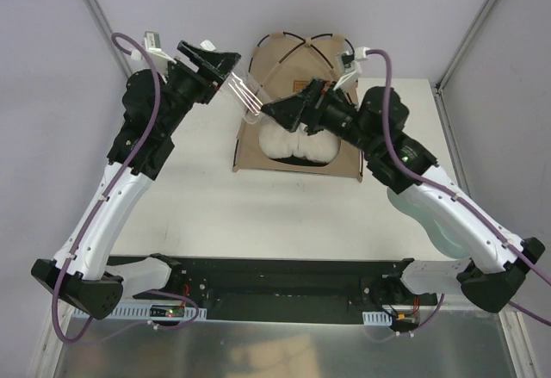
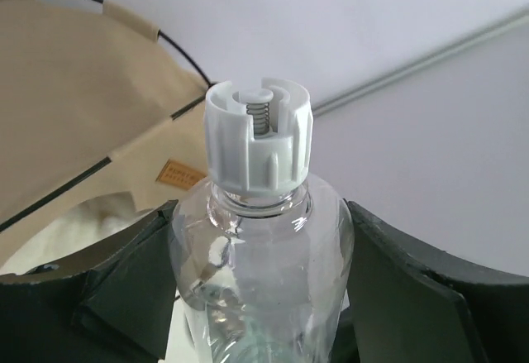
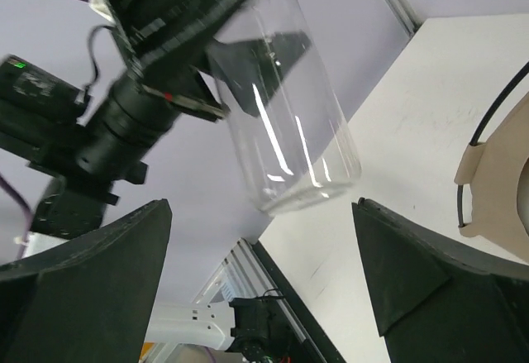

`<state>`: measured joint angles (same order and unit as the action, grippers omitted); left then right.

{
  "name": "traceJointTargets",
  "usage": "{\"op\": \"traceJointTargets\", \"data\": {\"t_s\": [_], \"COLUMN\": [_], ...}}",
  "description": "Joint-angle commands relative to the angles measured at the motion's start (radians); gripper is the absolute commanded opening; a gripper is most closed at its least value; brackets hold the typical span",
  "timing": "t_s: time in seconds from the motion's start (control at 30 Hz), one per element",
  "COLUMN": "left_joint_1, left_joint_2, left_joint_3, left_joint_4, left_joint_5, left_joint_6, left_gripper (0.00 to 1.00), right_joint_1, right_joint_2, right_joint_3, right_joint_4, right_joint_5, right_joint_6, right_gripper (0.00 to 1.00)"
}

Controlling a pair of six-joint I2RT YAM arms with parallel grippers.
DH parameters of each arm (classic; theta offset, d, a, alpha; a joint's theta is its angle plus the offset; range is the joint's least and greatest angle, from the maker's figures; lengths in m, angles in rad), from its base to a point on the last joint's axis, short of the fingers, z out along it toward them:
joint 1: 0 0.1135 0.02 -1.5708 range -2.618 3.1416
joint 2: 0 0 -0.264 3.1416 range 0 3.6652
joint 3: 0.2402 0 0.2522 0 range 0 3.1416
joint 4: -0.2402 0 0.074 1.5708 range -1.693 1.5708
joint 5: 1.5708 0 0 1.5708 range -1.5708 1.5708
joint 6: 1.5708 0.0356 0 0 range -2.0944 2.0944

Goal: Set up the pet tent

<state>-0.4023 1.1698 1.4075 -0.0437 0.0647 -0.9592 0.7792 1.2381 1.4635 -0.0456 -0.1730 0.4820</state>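
Standing at the far middle of the white worktop (image 1: 198, 214): tan fabric pet tent (image 1: 288, 59) on thin black poles, with a fluffy off-white pillow (image 1: 297, 141) in its arched doorway. Clamped in the left claw (image 1: 225, 66) — a clear plastic bottle with a white cap (image 2: 260, 247), just beside the tent's left edge. Spread wide and empty over the doorway, the right claw (image 1: 280, 113). Probably light, limp in the cloth, springy in the poles — best pinched at a pole sleeve or hem. Hard to tell whether fully seated.

Pet tent (image 1: 293, 64) tan, poles (image 2: 183, 53) black, label (image 2: 180, 173) brown; pillow (image 1: 297, 144) off-white; bottle (image 2: 260, 280) clear, cap (image 2: 258, 144) white; table (image 1: 207, 214) white.
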Motion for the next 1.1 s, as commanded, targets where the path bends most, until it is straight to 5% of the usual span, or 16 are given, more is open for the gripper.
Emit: {"op": "traceJointTargets", "data": {"t_s": [0.0, 0.4, 0.73, 0.83, 0.97, 1.07], "left_joint_1": [-0.003, -0.003, -0.003, -0.003, -0.003, -0.003], "left_joint_2": [-0.024, -0.073, -0.076, -0.075, -0.078, -0.078], "left_joint_3": [-0.012, -0.056, -0.079, -0.087, -0.104, -0.107], "left_joint_4": [0.096, 0.099, 0.1, 0.099, 0.105, 0.107], "left_joint_5": [-0.163, -0.163, -0.141, -0.128, -0.137, -0.128], "left_joint_6": [-0.216, -0.372, -0.42, -0.427, -0.432, -0.423], "left_gripper": [0.28, 0.26, 0.26, 0.26, 0.29, 0.48], "right_joint_1": [0.058, 0.098, 0.098, 0.097, 0.097, 0.095], "right_joint_2": [0.032, 0.109, 0.156, 0.162, 0.169, 0.164], "right_joint_3": [-0.057, -0.111, -0.055, -0.046, -0.031, -0.017], "right_joint_4": [0.199, 0.519, 0.495, 0.48, 0.449, 0.4], "right_joint_5": [0.099, 0.124, 0.125, 0.142, 0.161, 0.203], "right_joint_6": [-0.052, -0.053, 0.013, 0.018, 0.033, 0.035], "right_gripper": [0.99, 0.99, 0.92, 0.84, 0.57, 0.42]}}
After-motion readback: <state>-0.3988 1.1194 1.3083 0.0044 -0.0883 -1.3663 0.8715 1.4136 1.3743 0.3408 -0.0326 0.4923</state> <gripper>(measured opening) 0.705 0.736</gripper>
